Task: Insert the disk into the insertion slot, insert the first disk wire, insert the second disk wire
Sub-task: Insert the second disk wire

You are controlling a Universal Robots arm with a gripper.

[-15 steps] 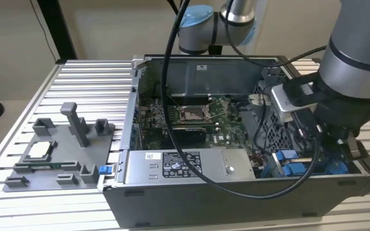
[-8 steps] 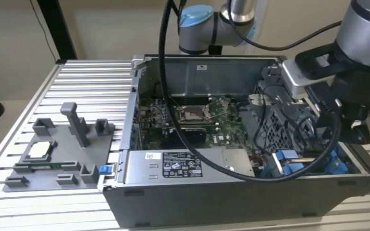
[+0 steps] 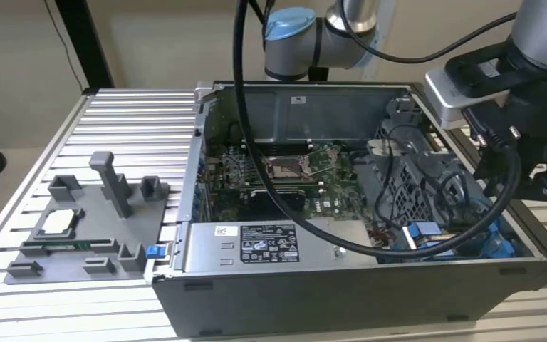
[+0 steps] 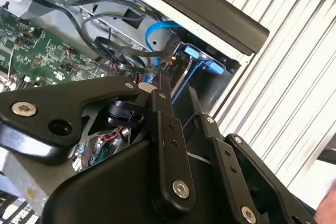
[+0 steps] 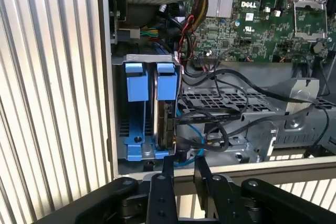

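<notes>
The pincer (image 5: 182, 165), fingers narrowly apart and gripping nothing I can make out, partly hides the blue-framed disk (image 5: 164, 116) standing edgewise in the insertion slot (image 5: 137, 109) just ahead.

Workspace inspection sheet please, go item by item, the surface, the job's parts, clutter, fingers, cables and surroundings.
Surface: ribbed metal table carrying an open computer case.
Job's things: the disk stands on edge in the insertion slot, between the blue clips, at the case corner.
Clutter: grey fixture with a small chip on the exterior view's left.
Gripper: fingers narrowly apart, tips by the lower end of the disk, among the wires; whether they pinch one cannot be told.
Cables: a blue wire and black wires lie beside the slot; the arm's thick black cable drapes over the green board.
Surroundings: plain wall.
</notes>
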